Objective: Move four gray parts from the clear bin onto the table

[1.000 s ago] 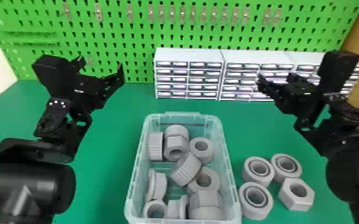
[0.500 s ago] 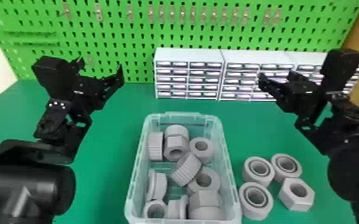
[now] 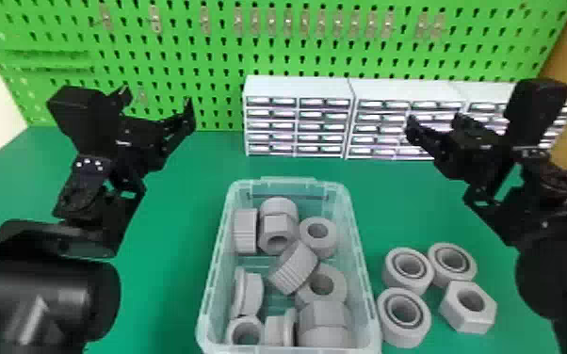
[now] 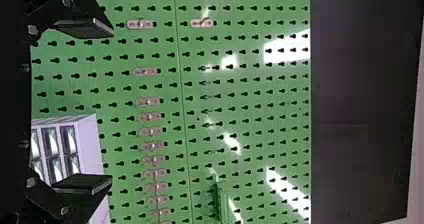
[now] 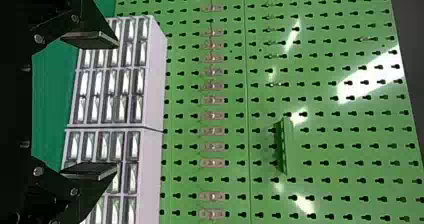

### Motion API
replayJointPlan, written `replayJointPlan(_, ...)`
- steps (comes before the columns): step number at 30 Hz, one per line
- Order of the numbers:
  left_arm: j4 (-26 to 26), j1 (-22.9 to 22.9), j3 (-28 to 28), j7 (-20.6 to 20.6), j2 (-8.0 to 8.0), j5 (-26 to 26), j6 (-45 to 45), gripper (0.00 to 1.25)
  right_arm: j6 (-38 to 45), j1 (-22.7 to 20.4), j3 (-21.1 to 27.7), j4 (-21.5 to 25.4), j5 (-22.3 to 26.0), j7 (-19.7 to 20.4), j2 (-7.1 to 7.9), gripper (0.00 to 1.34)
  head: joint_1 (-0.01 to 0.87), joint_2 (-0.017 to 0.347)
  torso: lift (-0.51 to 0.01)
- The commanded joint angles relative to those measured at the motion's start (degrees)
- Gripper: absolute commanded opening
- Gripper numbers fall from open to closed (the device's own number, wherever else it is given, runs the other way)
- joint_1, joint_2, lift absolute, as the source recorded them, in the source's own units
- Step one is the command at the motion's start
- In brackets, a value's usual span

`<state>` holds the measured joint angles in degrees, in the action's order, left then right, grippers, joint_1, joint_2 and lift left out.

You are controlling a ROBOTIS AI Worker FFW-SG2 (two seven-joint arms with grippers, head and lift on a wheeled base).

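Observation:
The clear bin point(image 3: 217, 263) stands on the green table point(image 3: 169, 282), holding several gray parts point(image 3: 294, 267), some round and ribbed, some ring-shaped. Right of it on the table lie three gray rings point(image 3: 409, 269) and a gray hex nut point(image 3: 469, 307), grouped closely. My left gripper point(image 3: 156, 101) is raised at the left, beyond and above the bin's level, open and holding nothing; its fingers stand wide apart in the left wrist view, the left gripper point(image 4: 107, 106). Raised at the right is my right gripper point(image 3: 433, 123), also open and without a part, as the right gripper point(image 5: 115, 106) shows in its wrist view.
White drawer cabinets point(image 3: 296, 87) stand at the back of the table, before a green pegboard point(image 3: 221, 47) with small metal hooks. The right gripper is in front of the right-hand cabinets in the head view. Bare table lies left of the bin.

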<state>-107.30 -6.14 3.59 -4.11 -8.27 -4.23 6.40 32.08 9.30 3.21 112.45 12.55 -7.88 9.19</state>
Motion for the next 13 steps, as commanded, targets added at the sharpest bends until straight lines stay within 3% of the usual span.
replayJointPlan(1, -0.02, -0.01, 0.28, -0.02, 0.01, 1.59, -0.69, 1.01, 0.00, 0.37, -0.40, -0.13, 0.01, -0.03, 0.13, 0.94, 0.678, 0.034, -0.050)
replayJointPlan(13, -0.02, -0.63, 0.63, 0.07, 0.01, 3.79, -0.60, 1.01, 0.00, -0.07, -0.31, -0.22, 0.01, -0.03, 0.22, 0.94, 0.678, 0.034, -0.050)
